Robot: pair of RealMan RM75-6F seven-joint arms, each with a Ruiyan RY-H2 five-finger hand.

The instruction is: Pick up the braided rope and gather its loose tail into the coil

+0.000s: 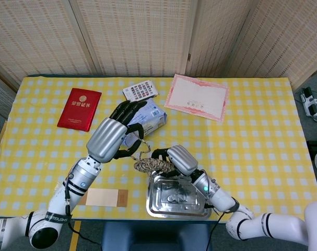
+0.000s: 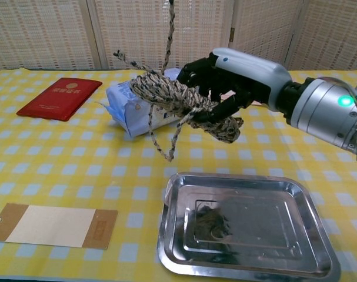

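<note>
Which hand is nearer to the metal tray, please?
Right. The right hand holds the rope coil just above the metal tray's far edge, while the left hand is further back over the blue packet, holding the rope's tail.

Rope coil (image 2: pixel 181 104) up in my right fingers (image 2: pixel 225 88), tray (image 2: pixel 296 194) below it at six o'clock, packet (image 2: pixel 131 103) behind at ten, card (image 2: pixel 52 225) on the counter (image 2: pixel 60 170) at eight.

1. One braided rope (image 2: pixel 181 103), coiled, with a loose tail.
2. Two robot hands: the left hand (image 1: pixel 114 137) and the right hand (image 1: pixel 176 159).
3. One metal tray (image 2: pixel 296 200).
4. One red booklet (image 1: pixel 79 109).
5. One blue-and-white soft packet (image 2: pixel 128 106).
6. One pink-bordered certificate (image 1: pixel 196 97).
7. One small patterned card (image 1: pixel 140 91).
8. One brown-and-cream flat card (image 2: pixel 49 225).
</note>
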